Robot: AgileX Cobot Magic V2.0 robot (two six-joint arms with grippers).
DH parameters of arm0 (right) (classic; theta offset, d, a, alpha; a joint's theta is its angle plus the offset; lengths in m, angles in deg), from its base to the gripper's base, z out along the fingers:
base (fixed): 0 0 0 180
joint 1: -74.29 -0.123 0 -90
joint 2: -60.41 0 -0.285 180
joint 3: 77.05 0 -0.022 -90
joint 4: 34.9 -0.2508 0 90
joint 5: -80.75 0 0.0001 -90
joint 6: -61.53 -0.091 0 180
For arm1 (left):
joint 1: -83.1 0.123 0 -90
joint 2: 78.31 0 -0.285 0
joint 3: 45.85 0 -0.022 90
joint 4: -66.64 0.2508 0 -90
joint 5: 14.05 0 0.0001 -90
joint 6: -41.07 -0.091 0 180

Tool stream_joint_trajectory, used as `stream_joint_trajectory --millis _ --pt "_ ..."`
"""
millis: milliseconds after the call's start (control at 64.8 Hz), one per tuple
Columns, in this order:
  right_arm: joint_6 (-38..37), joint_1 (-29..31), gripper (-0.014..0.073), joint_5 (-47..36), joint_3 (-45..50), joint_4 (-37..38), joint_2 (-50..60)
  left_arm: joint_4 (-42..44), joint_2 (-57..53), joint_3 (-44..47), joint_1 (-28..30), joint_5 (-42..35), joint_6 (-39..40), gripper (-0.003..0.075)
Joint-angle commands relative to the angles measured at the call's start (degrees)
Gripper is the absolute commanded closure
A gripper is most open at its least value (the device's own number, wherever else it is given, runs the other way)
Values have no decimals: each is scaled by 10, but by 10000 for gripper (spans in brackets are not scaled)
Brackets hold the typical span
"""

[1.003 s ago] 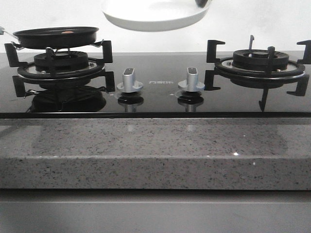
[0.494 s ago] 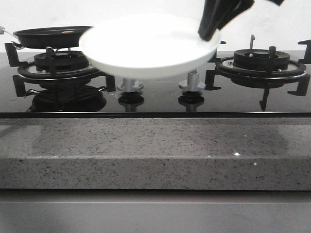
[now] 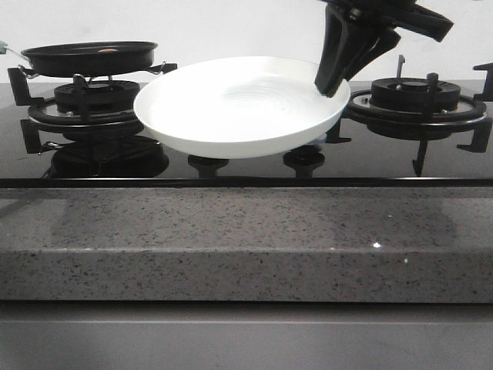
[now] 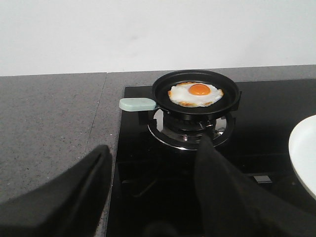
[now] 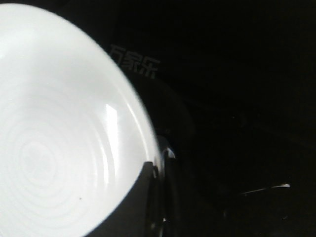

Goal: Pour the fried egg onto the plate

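Note:
The white plate [image 3: 239, 104] hangs tilted over the middle of the cooktop, and my right gripper [image 3: 333, 86] is shut on its right rim. In the right wrist view the plate [image 5: 54, 133] fills one side, with a dark finger [image 5: 140, 197] pressed over its edge. The fried egg [image 4: 195, 94], white with an orange yolk, lies in a small black frying pan [image 4: 197, 101] on the left burner; in the front view only the pan [image 3: 88, 58] shows clearly. My left gripper [image 4: 153, 163] stands open and empty, short of the pan.
The pan has a pale green handle [image 4: 137, 104] pointing toward the grey stone counter [image 4: 49, 128]. A second burner grate [image 3: 416, 104] stands at the right. Two control knobs are hidden behind the plate. A speckled stone ledge [image 3: 246, 239] runs along the front.
The plate came down from the top of the front view and now hangs lower, in front of the knobs, with the right gripper following into view. The pan has not moved.

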Motion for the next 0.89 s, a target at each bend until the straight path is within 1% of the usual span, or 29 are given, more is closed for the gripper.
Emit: stream_joint_trajectory --millis 0,463,679,771,833,864,879 --pt "5 1 652 -22 -12 -14 26 0 7 -19 0 -50 4 346" --pt "5 1 652 -22 -12 -14 26 0 7 -19 0 -51 4 346" --pt "5 1 652 -22 -12 -14 26 -5 7 -19 0 -84 4 346" --pt "5 1 652 -22 -12 -14 26 -5 8 -19 0 -80 4 344" --pt "5 1 652 -22 -12 -14 26 -5 14 -19 0 -75 4 324" --pt "5 1 652 -22 -12 -14 26 -5 17 -19 0 -73 4 300" --pt "5 1 652 -22 -12 -14 26 -5 20 -19 0 -73 4 275"
